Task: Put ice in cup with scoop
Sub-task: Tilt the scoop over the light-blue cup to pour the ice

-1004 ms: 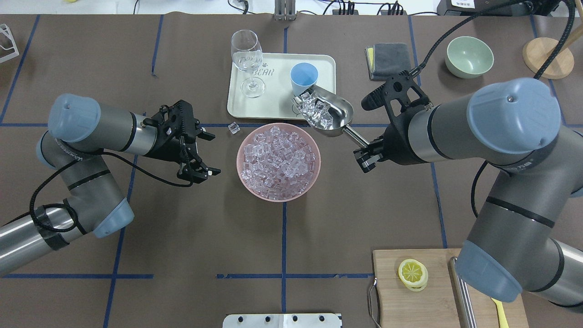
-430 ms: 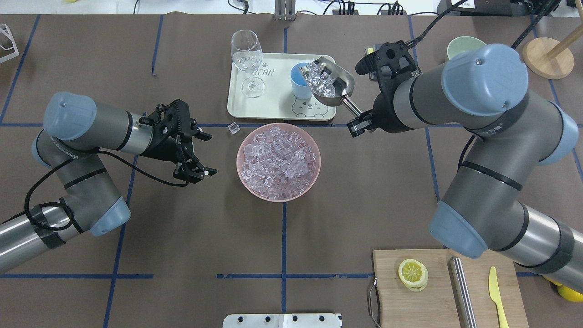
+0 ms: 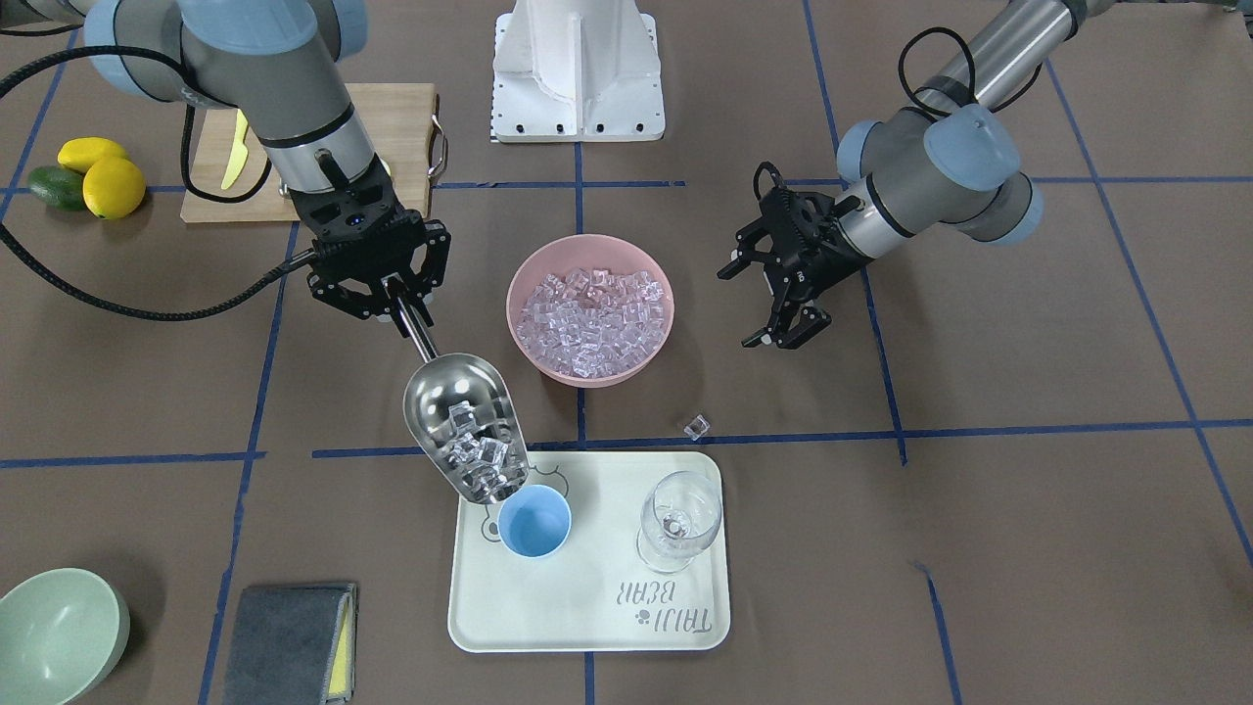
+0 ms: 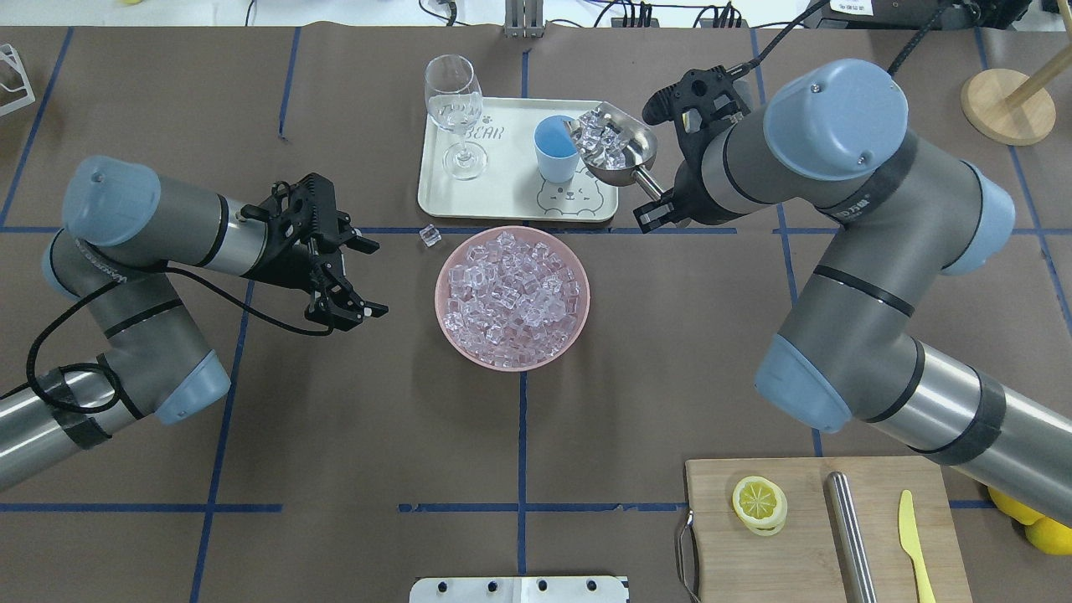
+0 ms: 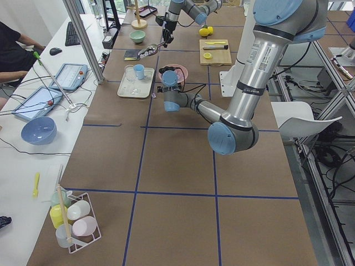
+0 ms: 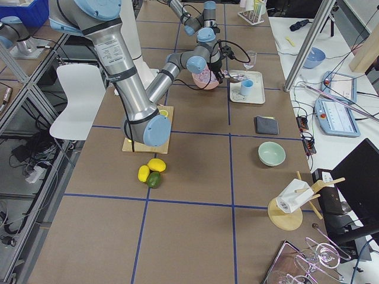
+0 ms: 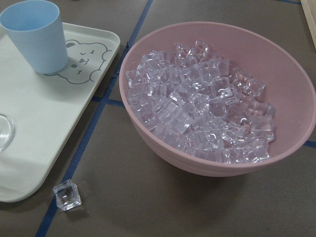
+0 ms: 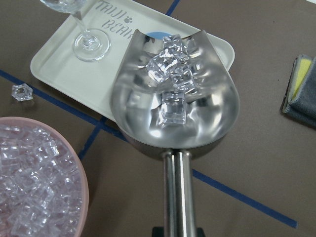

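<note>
My right gripper [image 4: 651, 211] is shut on the rod handle of the steel scoop [image 4: 618, 151]. The scoop [image 3: 465, 427] holds several ice cubes [image 8: 170, 69] and is tilted, its mouth at the rim of the light-blue cup [image 4: 556, 146]. The cup [image 3: 533, 521] stands on the cream tray [image 3: 597, 607] and looks empty. A heap of ice [image 4: 511, 289] fills the pink bowl [image 4: 578, 322], which also shows in the left wrist view [image 7: 291, 89]. My left gripper [image 4: 356, 276] is open and empty, left of the bowl.
A wine glass [image 4: 455, 105] stands on the tray left of the cup. One loose ice cube [image 4: 430, 235] lies on the table by the tray. A wooden board [image 4: 754, 569] with lemon slice, steel cylinder and yellow knife sits front right. A grey cloth [image 3: 284, 641] and green bowl [image 3: 54, 632] lie beyond.
My right arm has carried the loaded scoop from over the bowl's edge down and across to the cup, its mouth now at the cup's rim. My left gripper has drawn back slightly to the left.
</note>
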